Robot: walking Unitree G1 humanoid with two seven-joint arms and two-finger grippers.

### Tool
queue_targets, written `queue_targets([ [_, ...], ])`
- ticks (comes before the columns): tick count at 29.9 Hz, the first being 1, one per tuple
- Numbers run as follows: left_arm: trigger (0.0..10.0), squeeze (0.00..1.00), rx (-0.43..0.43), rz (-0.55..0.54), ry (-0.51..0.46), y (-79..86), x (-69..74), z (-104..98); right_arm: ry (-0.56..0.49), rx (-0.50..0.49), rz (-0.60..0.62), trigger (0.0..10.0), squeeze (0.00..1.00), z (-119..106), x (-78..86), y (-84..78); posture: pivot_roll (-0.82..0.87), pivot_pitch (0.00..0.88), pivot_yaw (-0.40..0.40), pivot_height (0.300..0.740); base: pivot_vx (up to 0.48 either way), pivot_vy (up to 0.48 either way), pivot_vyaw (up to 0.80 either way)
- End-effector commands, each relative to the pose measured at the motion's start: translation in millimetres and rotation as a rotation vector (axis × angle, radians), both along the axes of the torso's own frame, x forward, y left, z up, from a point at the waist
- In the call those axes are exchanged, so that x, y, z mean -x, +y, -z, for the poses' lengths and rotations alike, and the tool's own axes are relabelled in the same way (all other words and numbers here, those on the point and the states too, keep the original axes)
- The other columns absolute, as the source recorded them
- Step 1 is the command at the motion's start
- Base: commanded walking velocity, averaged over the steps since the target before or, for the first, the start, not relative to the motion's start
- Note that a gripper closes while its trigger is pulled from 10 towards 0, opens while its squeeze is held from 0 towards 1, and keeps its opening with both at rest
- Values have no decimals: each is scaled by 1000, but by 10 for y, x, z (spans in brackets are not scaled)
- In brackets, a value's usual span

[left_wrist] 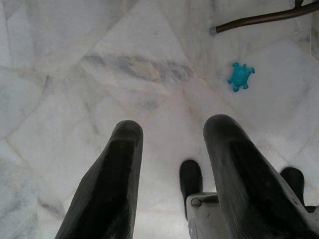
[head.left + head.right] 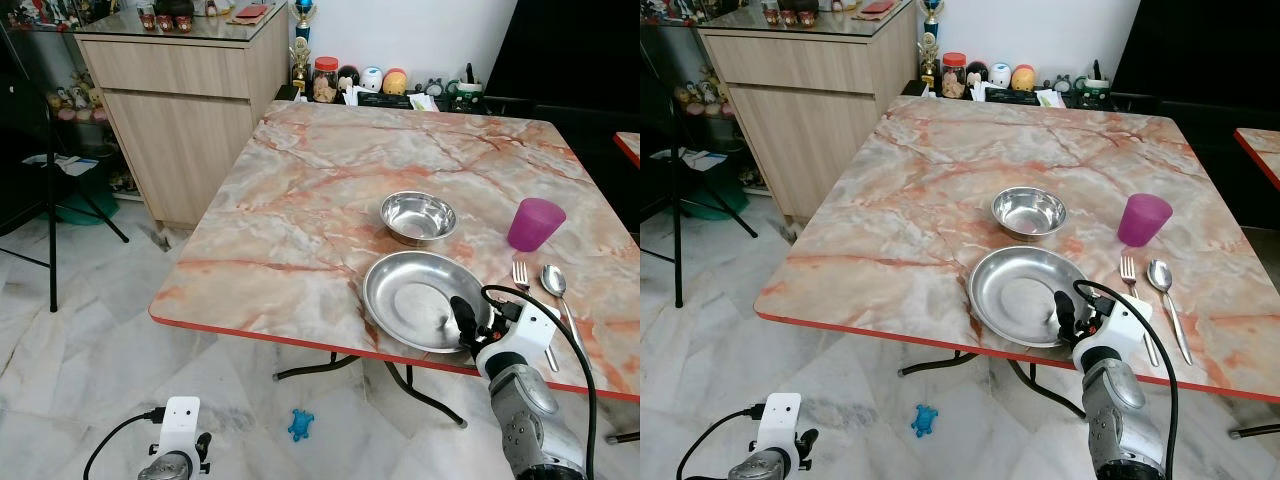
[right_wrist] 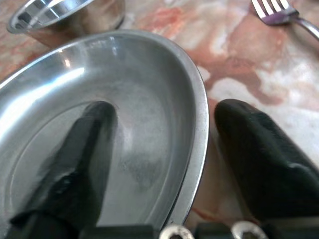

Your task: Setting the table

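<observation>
A large steel plate [image 2: 420, 295] lies near the front edge of the marble table [image 2: 320, 190]. Behind it stands a small steel bowl [image 2: 418, 215], and a purple cup [image 2: 535, 223] is to its right. A fork [image 2: 522, 278] and a spoon [image 2: 555, 285] lie side by side right of the plate. My right gripper [image 3: 167, 112] is open and straddles the plate's near right rim [image 3: 197, 129], with one finger inside the plate and the other outside on the table. My left gripper [image 1: 172, 129] hangs open over the floor, holding nothing.
A wooden cabinet [image 2: 180, 100] stands left of the table and a black folding chair further left. Jars and small figures [image 2: 370, 82] line the far side behind the table. A blue toy [image 2: 300, 424] lies on the marble floor under the table's front edge.
</observation>
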State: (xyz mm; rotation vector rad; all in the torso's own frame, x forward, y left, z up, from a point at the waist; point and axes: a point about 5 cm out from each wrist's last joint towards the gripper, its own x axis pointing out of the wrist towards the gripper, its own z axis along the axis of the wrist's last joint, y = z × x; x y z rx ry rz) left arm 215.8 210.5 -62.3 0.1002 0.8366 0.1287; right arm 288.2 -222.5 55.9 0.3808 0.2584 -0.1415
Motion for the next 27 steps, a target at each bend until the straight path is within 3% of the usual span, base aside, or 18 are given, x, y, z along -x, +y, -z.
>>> queue_targets([
  [1, 10000, 0, -12, 12, 15, 7, 22, 14, -22, 6, 0, 0, 0, -47, -38, 7, 22, 0, -28, 740, 0, 0, 0],
  [21, 10000, 0, -3, 10, 25, -2, 35, 25, 14, 5, -25, 0, 0, 32, 6, 67, 22, 0, -28, 740, 0, 0, 0],
  [22, 10000, 0, -3, 10, 25, -2, 35, 25, 15, 6, -26, 1098, 0, 37, 12, 68, 22, 0, -28, 740, 0, 0, 0],
  [23, 10000, 0, -3, 9, 25, -2, 35, 25, 17, 8, -25, 8745, 0, 40, 15, 68, 21, 0, -27, 740, 0, 0, 0],
  [24, 10000, 0, -3, 9, 26, -2, 36, 26, 22, 8, -24, 10000, 0, 47, 20, 68, 21, 0, -27, 740, 0, 0, 0],
  [27, 10000, 0, -3, 8, 27, -2, 38, 27, 39, 8, -22, 10000, 0, 75, 37, 71, 21, 0, -28, 740, 0, 0, 0],
])
